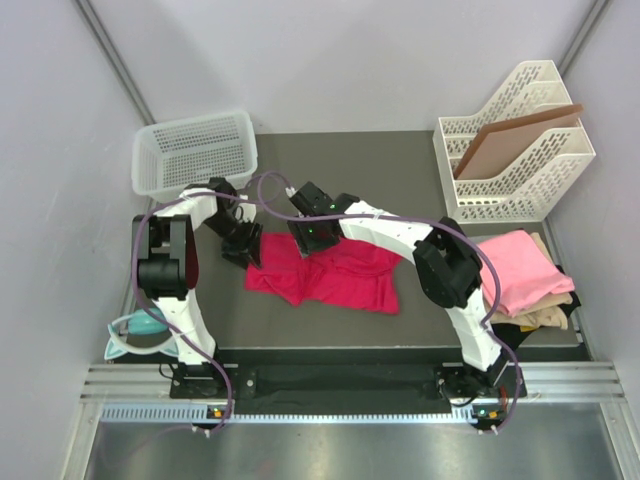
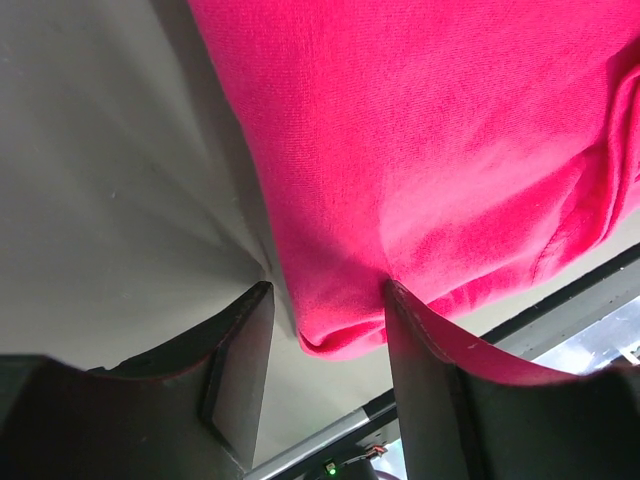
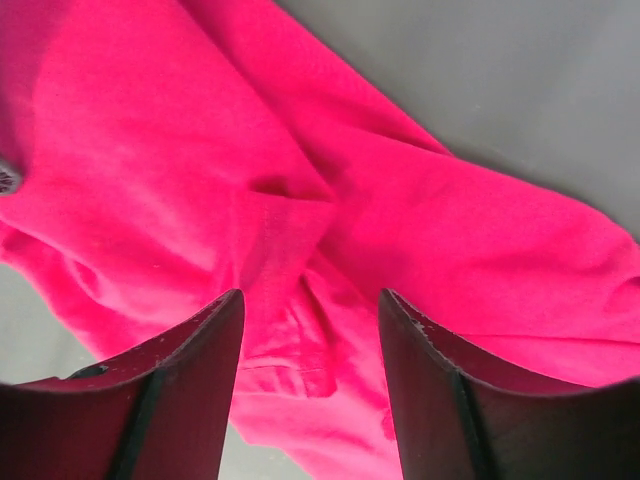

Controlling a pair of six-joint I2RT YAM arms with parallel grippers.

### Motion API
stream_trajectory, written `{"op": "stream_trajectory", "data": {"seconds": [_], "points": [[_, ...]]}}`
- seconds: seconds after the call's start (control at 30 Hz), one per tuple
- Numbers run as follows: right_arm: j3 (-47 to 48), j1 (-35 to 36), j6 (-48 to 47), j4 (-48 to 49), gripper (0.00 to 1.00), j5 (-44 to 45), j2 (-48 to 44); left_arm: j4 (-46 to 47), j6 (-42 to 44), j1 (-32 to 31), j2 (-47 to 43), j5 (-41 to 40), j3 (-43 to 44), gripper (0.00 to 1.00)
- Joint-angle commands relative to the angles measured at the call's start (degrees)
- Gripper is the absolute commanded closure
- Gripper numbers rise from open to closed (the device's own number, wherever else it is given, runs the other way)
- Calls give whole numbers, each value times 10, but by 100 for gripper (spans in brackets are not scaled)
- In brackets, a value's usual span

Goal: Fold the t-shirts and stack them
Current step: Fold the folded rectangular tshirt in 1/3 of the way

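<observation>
Spreading out seems to be the step in hand: the crimson-pink t-shirt (image 1: 325, 278) is seen lying crumpled and partly doubled over itself in the middle of the desk (image 1: 400, 180), not yet flat enough to be folded. At the right edge of the desk a pile (image 1: 520, 272) is seen — a light pink shirt on top, beige and black cloth under it — so it is judged that part of the task is done and the crimson one is the next to be added.

The left tool (image 2: 325, 300) is held low at the near left corner of the shirt. It is apart, and a rounded corner of the cloth is seen in its gap. One side of the tool is touched by the cloth's edge, but the cloth is not clamped. The right tool (image 3: 310, 300) is held over the far middle part of the shirt, also apart, and wrinkled cloth is seen below its gap. Nothing is gripped by either tool.

For the next move, it is judged that each tool must be closed on a single layer at the edge, not on a bunch of folds, and the cloth then drawn outward and flat. Care is needed at the left corner, where only little cloth is caught.
</observation>
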Motion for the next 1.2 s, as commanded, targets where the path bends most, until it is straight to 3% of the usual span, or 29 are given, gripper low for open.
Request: {"op": "stream_trajectory", "data": {"seconds": [0.0, 0.93, 1.07, 1.17], "points": [[32, 8, -9, -11, 43, 18, 9, 11, 8, 3, -6, 17, -6, 47], [98, 26, 15, -2, 39, -7, 62, 19, 21, 4, -18, 18, -35, 50], [104, 26, 15, 0, 45, -6, 69, 19, 23, 3, -19, 19, -37, 50], [104, 25, 14, -2, 60, 1, 70, 19, 24, 4, -22, 17, -39, 50]]}}
